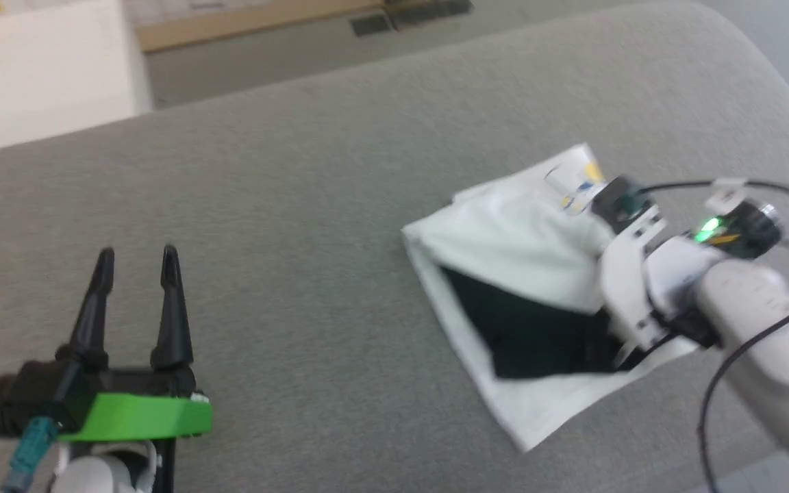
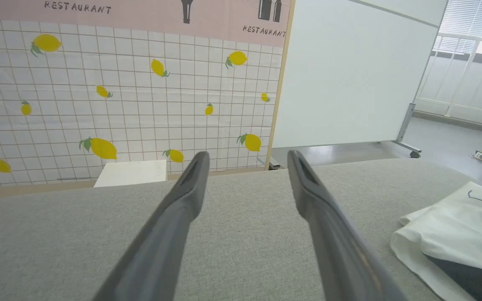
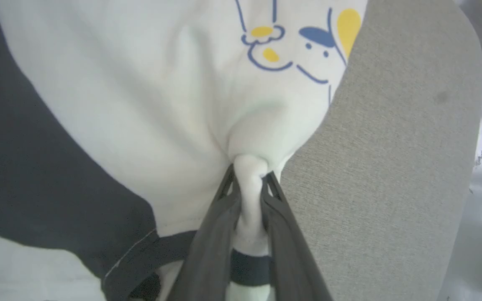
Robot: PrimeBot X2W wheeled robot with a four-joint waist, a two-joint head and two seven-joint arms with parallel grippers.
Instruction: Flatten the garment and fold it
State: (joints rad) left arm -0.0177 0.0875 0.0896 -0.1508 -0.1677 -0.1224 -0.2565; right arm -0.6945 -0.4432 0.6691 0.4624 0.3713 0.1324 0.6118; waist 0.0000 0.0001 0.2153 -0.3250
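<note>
Garment pinched by right gripper

A wide table is covered in grey woven cloth, and in the head view its rounded corner sits at about 1 o'clock. Toward 3 o'clock a shirt lies on it, folded into a rough square. Its body is white, a black sleeve shows across its near half, and its far corner bears a blue-and-yellow print.

We log our left gripper, two long dark grey fingers parted wide, above a grey woven fabric surface. Right of the fingers, apart from them: folded white soft shirt with black sleeve. Beyond the tips: white tiled lemon-print wall, plain white panel.
</note>
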